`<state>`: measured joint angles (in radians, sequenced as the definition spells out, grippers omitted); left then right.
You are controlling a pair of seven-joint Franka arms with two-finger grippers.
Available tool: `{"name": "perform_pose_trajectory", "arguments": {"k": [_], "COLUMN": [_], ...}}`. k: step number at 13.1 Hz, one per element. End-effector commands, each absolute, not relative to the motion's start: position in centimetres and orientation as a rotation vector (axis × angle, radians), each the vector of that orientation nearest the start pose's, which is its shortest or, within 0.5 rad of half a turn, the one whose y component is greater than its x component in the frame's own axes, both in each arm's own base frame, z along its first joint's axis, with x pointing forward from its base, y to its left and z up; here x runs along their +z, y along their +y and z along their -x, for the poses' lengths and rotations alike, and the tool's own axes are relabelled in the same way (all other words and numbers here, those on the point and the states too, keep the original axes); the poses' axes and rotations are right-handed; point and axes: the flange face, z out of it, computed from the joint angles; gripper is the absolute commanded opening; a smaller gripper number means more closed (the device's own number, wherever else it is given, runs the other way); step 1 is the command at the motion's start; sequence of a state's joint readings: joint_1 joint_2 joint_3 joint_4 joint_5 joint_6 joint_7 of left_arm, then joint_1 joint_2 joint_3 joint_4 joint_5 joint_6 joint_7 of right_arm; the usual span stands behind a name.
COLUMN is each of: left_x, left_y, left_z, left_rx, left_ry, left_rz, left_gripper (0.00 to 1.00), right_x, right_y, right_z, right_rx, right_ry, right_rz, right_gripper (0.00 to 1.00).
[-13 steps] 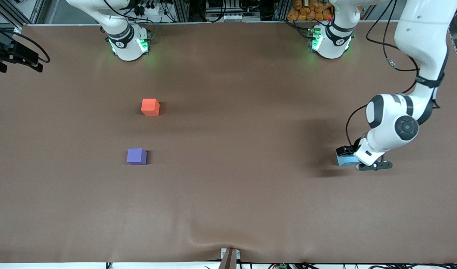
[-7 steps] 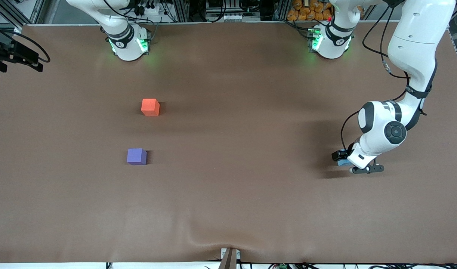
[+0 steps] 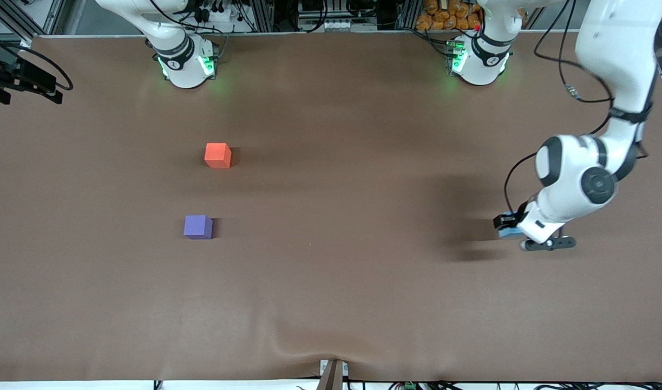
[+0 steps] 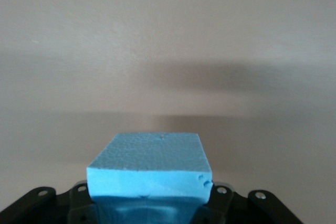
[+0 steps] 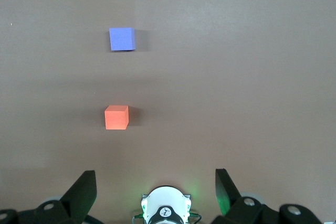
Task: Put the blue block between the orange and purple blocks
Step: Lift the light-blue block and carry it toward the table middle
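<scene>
The blue block (image 3: pixel 508 232) is held in my left gripper (image 3: pixel 512 230), which is shut on it, a little above the table near the left arm's end. In the left wrist view the block (image 4: pixel 152 163) fills the space between the jaws of the gripper (image 4: pixel 151 205). The orange block (image 3: pixel 218 155) and the purple block (image 3: pixel 198 226) sit on the table toward the right arm's end, the purple one nearer to the front camera, with a gap between them. My right gripper (image 5: pixel 156 184) is open and empty, high over its own base, looking down on the orange block (image 5: pixel 116 117) and the purple block (image 5: pixel 122 39).
The brown table mat (image 3: pixel 331 271) has a wrinkle at its front edge (image 3: pixel 309 346). The right arm's base (image 3: pixel 184 62) and the left arm's base (image 3: pixel 478 57) stand at the table's back edge. Black gear (image 3: pixel 22 76) sits at the right arm's end.
My left gripper with the blue block swayed a little toward the right arm's end and then back toward the left arm's end. The orange and purple blocks have not moved.
</scene>
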<state>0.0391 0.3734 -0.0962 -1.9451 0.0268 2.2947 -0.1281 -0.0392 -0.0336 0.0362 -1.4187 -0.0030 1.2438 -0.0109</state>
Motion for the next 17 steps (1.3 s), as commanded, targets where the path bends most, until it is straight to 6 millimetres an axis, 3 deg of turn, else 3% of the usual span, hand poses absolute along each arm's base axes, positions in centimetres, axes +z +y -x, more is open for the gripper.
{"name": "perform_pose_trajectory", "arguments": {"k": [1,2,4,6,11,12,13,17], "left_x": [38.2,41.4,46.2,47.8,46.7,46.6,45.4,41.1], "left_y": [-4.8,-5.8,-10.0,-15.5,-28.5,-32.1,-35.0,-43.4], "left_z": [-60.2,-60.1,-60.0,-58.6,-54.8,-53.8,-52.8,-51.1], "left_rx": [0.045,0.061,0.139,0.201,0.297,0.306,0.334,0.338], "left_ry": [-0.073,-0.080,-0.132,-0.172,-0.082,-0.068,-0.069,-0.094], "left_rz": [3.127,3.125,3.126,3.119,3.182,3.188,3.174,3.147], "left_gripper": [0.07,0.07,0.08,0.08,0.08,0.08,0.08,0.08], "right_x": [68.9,68.9,68.9,68.9,68.9,68.9,68.8,68.7], "right_y": [-0.5,-0.4,-0.5,-0.6,-0.7,-0.7,-0.8,-0.9], "right_z": [-50.2,-50.2,-50.2,-50.2,-50.2,-50.2,-50.2,-50.2], "right_rx": [0.222,0.222,0.222,0.222,0.222,0.222,0.224,0.227], "right_ry": [0.006,0.006,0.009,0.011,0.014,0.014,0.018,0.023], "right_rz": [3.138,3.138,3.138,3.138,3.138,3.138,3.137,3.135], "right_gripper": [1.00,1.00,1.00,1.00,1.00,1.00,1.00,1.00]}}
